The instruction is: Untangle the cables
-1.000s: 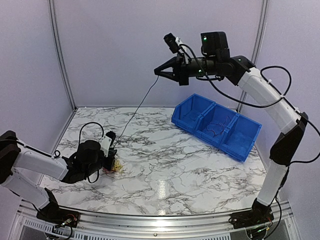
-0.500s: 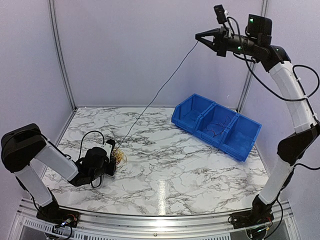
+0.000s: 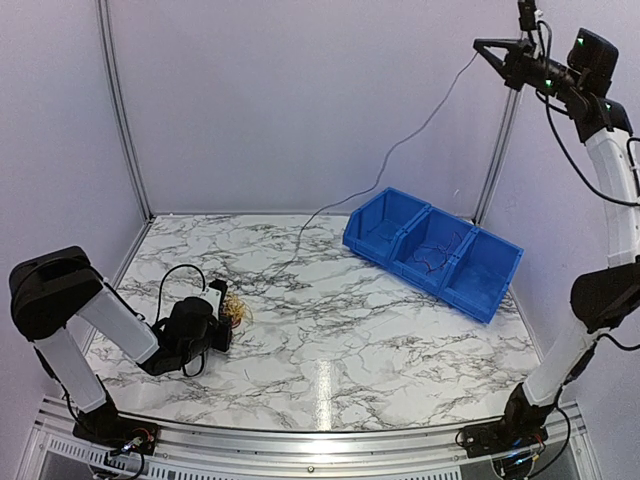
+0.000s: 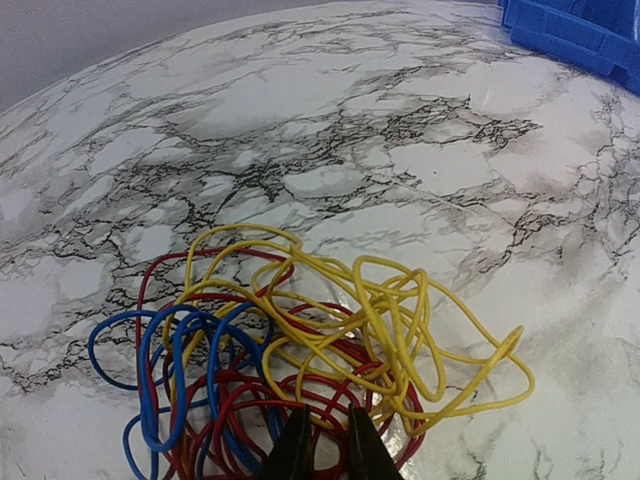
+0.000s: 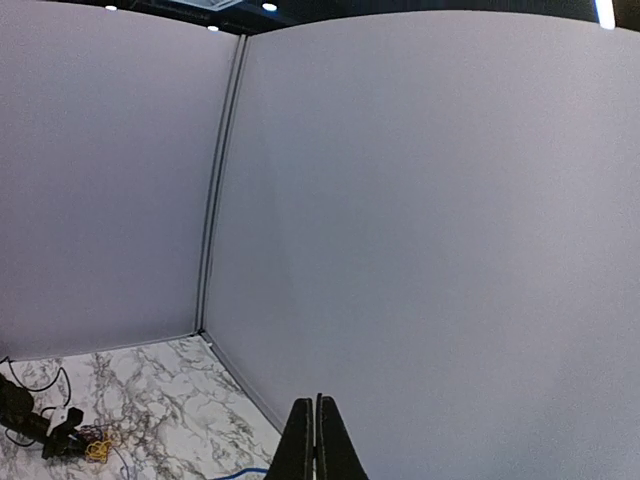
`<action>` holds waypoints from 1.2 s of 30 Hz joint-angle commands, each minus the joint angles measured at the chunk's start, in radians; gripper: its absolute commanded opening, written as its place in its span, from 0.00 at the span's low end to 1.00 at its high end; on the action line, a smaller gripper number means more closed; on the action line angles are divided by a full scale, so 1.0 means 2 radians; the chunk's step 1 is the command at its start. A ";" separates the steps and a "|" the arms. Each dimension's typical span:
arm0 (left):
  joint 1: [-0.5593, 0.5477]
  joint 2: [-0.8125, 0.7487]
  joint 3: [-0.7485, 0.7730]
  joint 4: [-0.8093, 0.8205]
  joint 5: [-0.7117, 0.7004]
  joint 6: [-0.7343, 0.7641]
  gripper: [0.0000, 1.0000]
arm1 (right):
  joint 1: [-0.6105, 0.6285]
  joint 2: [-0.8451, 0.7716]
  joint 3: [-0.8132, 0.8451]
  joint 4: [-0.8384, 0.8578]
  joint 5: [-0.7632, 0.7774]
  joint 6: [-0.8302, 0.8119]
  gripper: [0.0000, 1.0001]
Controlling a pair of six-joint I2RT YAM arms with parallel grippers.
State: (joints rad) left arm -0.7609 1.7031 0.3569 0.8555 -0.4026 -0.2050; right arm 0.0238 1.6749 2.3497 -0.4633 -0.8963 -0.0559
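Observation:
The cables point(image 4: 300, 350) lie as a small tangle of yellow, red and blue loops on the marble table, left of centre point(image 3: 236, 312). My left gripper point(image 4: 330, 440) is low at the tangle's near edge, jaws nearly together with red strands running between them; from above it point(image 3: 224, 316) sits just left of the tangle. My right gripper point(image 3: 478, 43) is high at the top right, shut point(image 5: 316, 400) on one long thin cable point(image 3: 400, 140). That cable hangs down in a curve to the table toward the tangle; its far end is too thin to trace.
A blue three-compartment bin point(image 3: 478, 300) stands at the back right of the table, with thin cables in its middle compartment; its corner shows in the left wrist view point(image 4: 575, 25). White walls enclose the table on three sides.
My right arm has swung up and to the right with the long cable, which went from a taut line to a looser curve. My left gripper has stayed at the tangle.

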 commanded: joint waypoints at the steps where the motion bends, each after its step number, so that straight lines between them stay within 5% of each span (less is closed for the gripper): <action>1: 0.005 0.020 -0.013 -0.039 -0.014 -0.010 0.14 | -0.057 -0.019 0.009 0.088 -0.024 0.070 0.00; 20: 0.005 -0.015 -0.017 -0.038 -0.016 -0.022 0.18 | -0.072 0.017 -0.030 0.149 0.008 0.089 0.00; 36: 0.005 -0.050 -0.005 -0.074 -0.023 -0.025 0.23 | 0.022 0.118 0.015 0.177 0.041 0.054 0.00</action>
State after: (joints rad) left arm -0.7582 1.6424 0.3431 0.7776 -0.4286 -0.2474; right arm 0.0582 1.8061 2.3672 -0.1238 -0.8909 0.1097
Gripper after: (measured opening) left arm 0.222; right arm 0.017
